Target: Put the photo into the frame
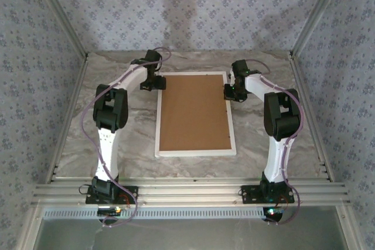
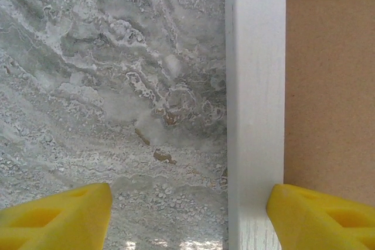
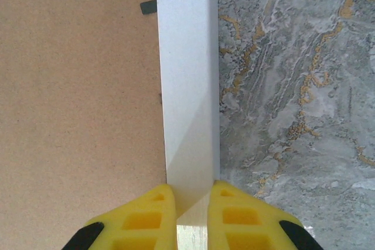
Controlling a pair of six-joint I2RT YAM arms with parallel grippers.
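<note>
The frame (image 1: 196, 152) lies flat on the marble desk (image 2: 88, 86) between the two pincers, its back up, with the brown backing board (image 1: 195, 112) seated inside it. We judge it light and stiff. Its painted moulding looks smooth enough to slide, and because it sits flush it offers little edge. The best hold is probably the outer edge of a long side, near a corner.

The left pincer (image 2: 190, 203) stands partly open and grips nothing. The frame's left moulding runs up between its yellow fingers (image 2: 58, 218), nearer the right-hand one, with bare desk under the rest of the gap.

The right pincer (image 3: 192, 194) is almost closed, with only a slim slot between its tips. The right moulding runs straight ahead from that slot, the board to its left and the desk to its right. We cannot tell whether the tips press on the moulding or hang just above it.
</note>
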